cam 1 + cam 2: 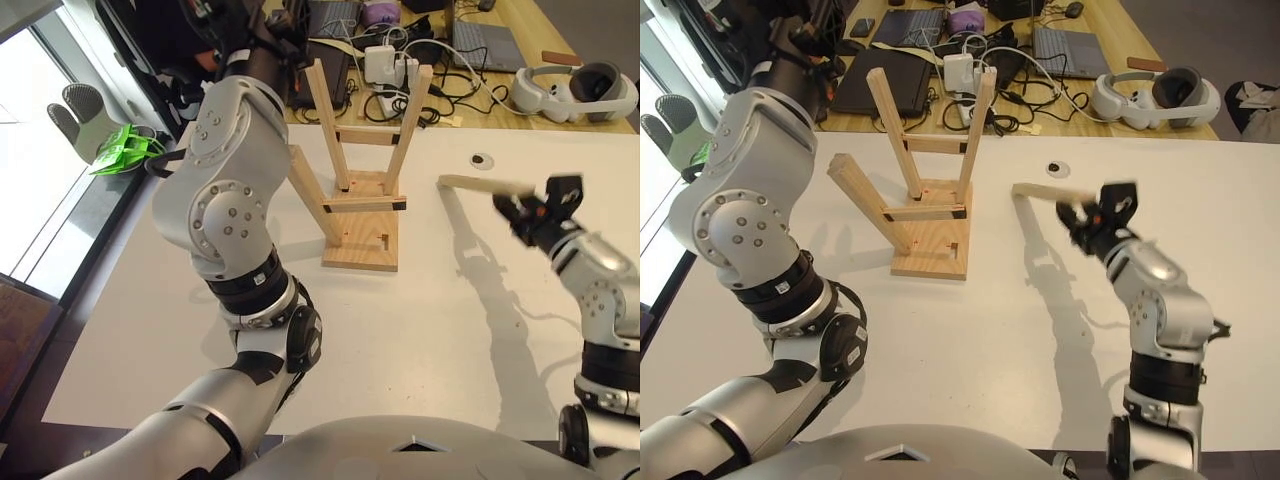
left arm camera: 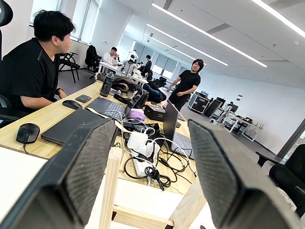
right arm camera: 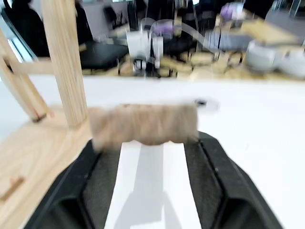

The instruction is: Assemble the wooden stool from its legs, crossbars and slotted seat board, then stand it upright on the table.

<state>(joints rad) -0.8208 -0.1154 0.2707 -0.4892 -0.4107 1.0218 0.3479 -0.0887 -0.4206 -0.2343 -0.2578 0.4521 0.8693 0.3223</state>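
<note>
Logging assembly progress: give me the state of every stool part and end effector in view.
Light wooden slotted seat board: flat on the white table, underside up, one slot empty.
Three light wooden legs: standing in the board, ends up.
Two wooden crossbars: fitted between legs.
Loose wooden stick: held above the table.
Right end effector: shut on the stick.
Left end effector: open, holding nothing.

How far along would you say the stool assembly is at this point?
Done: three legs with two crossbars stand in the seat board lying flat. In hand: the right gripper holds the fourth leg. Left: fit it in the empty slot, then stand the stool upright.
</note>
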